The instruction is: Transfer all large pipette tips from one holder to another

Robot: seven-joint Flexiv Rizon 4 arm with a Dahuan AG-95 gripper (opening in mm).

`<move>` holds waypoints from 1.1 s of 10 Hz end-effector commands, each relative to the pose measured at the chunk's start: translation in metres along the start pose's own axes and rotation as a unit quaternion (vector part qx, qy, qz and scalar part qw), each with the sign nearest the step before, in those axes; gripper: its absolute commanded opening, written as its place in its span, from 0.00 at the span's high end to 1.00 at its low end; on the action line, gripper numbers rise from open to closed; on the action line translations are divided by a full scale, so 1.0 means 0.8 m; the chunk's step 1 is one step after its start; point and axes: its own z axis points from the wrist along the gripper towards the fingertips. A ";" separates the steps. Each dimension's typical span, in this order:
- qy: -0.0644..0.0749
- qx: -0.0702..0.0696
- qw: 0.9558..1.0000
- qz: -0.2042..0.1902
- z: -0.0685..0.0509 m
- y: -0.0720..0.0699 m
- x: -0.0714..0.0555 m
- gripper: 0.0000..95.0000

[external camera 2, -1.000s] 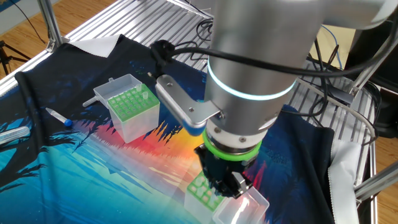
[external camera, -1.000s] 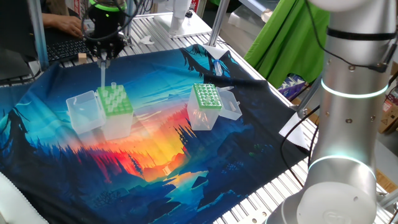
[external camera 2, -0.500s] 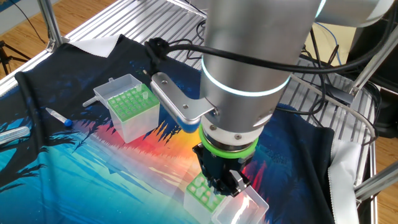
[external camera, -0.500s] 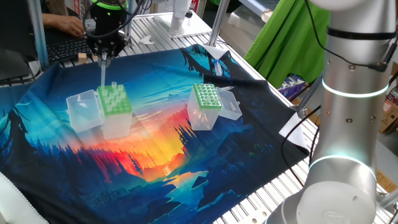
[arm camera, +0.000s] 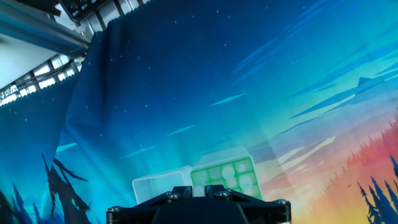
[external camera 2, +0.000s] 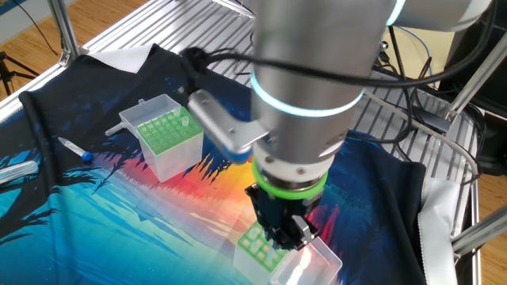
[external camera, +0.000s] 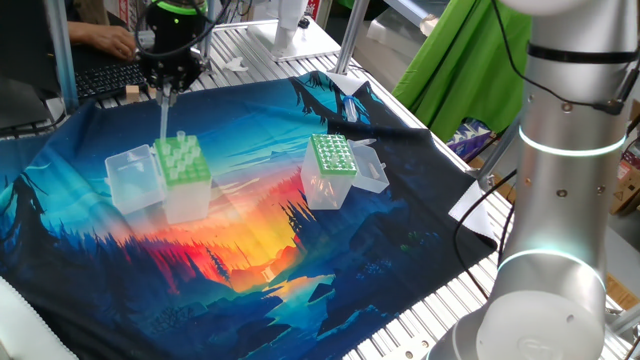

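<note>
The tool (external camera: 165, 92) was high above the worktop (external camera: 300, 30) and its two fingers were pressed together on the wide upper end of one large pipette tip (external camera: 163, 118). This tip hung straight down from the tool, upright, and its thin lower end was at the light-green top plate of the wide-holed holder (external camera: 184, 165). Directly below the tool, this holder stood on the colourful cloth (external camera: 260, 230) that covered the worktop, and its clear lid (external camera: 134, 180) was open and lay just beside the box. One other tip (external camera: 182, 137) was sticking up from the plate near the hanging one; white tip heads showed in several other holes.

In the hand view the holder (arm camera: 225, 177) was seen from above, just under the dark body of the tool, with the lid (arm camera: 160, 185) next to it; the fingertips themselves were visible there.

The narrow holder with the darker-green finely holed plate (external camera: 331, 170) stood well apart from the tool, to the side of the first box on the same cloth, also with its lid open. In the other fixed view it (external camera 2: 166, 142) was to the left of the arm, and a small blue-capped object (external camera 2: 75, 148) lay on the cloth further to the left
</note>
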 end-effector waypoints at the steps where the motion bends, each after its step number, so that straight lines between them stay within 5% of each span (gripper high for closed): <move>1: -0.009 0.002 1.000 0.005 0.000 -0.001 0.000 1.00; 6: -0.024 0.014 1.000 0.012 0.000 -0.001 0.000 1.00; 11: -0.025 0.018 0.999 0.015 0.000 -0.001 0.000 1.00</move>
